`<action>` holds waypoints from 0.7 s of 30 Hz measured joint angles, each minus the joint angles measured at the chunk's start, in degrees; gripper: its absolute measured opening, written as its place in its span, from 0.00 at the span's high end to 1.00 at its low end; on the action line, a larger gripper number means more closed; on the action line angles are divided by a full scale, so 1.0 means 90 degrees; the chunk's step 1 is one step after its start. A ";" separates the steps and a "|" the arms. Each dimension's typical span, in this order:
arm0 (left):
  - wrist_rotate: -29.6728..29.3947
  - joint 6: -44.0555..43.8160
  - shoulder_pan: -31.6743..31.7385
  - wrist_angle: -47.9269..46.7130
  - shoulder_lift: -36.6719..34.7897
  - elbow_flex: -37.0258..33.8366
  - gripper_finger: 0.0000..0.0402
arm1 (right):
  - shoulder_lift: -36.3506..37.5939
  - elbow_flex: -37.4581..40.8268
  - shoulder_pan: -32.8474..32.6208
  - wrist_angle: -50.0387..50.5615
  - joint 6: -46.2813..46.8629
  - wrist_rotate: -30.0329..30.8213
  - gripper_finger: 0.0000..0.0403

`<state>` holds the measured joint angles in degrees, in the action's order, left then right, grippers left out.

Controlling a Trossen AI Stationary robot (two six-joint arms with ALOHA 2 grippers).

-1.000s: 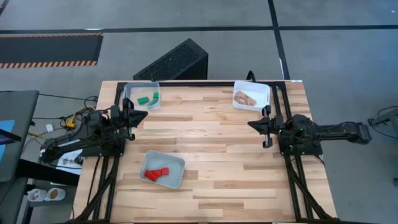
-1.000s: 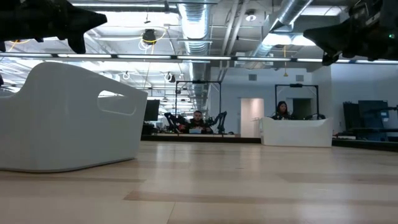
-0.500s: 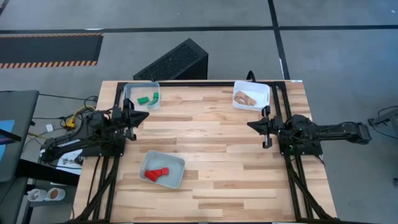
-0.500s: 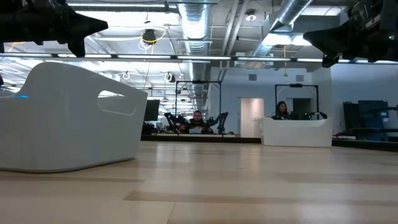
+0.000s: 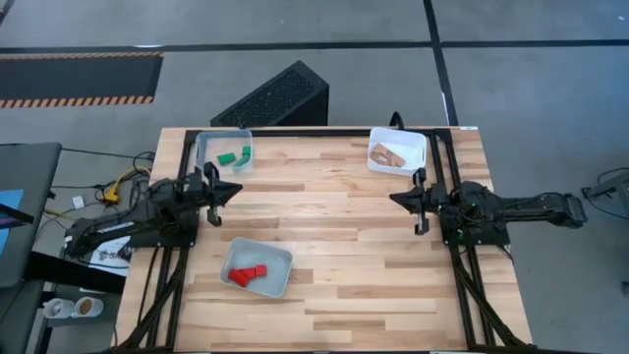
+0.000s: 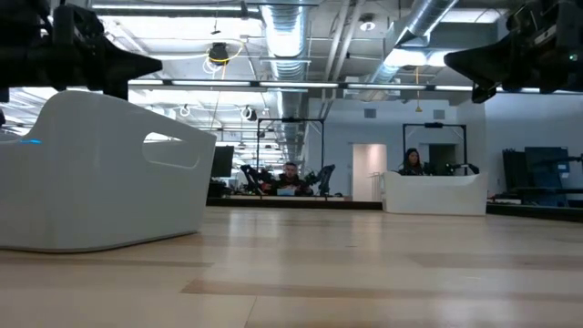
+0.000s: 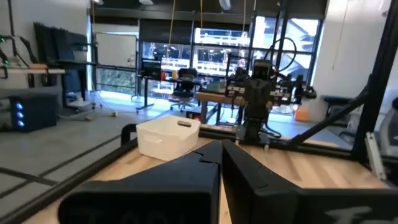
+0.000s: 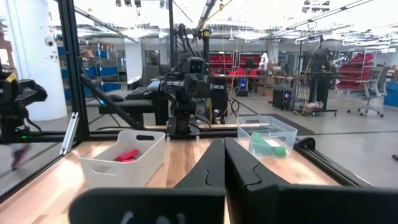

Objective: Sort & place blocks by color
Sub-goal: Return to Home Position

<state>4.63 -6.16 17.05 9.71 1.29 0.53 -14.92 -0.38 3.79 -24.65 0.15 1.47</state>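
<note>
On the wooden table [image 5: 344, 231], three trays, with every block tucked inside one. In the clear tray [image 5: 200, 147] at the far left corner, green blocks [image 5: 234, 154]. In the gray tray [image 5: 276, 258] near the front and a bit left of the middle, red blocks [image 5: 247, 275] lying close together. In the white tray [image 5: 414, 147] at the far right corner, light wood blocks [image 5: 386, 154].

Over the left side of the table, the left gripper [image 5: 232, 189] — between the clear tray and the gray tray, touching neither, nose pointed at the middle. Its fingers [image 7: 186, 177] pressed together, tips touching, empty. Over the right side, the right gripper [image 5: 394, 197], just in front of the white tray and pointed back across the table at the other one. Fingers together here too — only a thin line between them, and empty as well. Both up in the air, off the wood, high in the low view. Far off in the room behind, a person [image 6: 290, 173] at a desk.
</note>
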 joint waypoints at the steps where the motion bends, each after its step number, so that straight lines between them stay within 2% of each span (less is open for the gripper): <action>1: -0.0022 -0.0007 -0.0003 -0.0009 -0.0038 0.0017 1.00 | 0.0001 0.0000 0.0000 0.0007 0.0011 0.0003 0.98; 10: -0.0069 0.0517 -0.0011 0.0080 -0.0117 0.0005 1.00 | -0.0002 0.0002 0.0007 0.0248 0.0202 0.0153 0.96; 16: -0.0438 0.0545 -0.0011 -0.0461 -0.0117 0.0000 1.00 | 0.0001 0.0003 0.0007 0.0671 0.0322 0.0158 0.93; 21: -0.0462 -0.0038 -0.0009 -0.0852 -0.0091 0.0000 1.00 | 0.0001 0.0005 0.0007 0.1146 0.0324 0.0159 0.92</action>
<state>0.47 -6.50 16.97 2.05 0.47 0.54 -14.92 -0.34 3.86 -14.33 3.07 2.90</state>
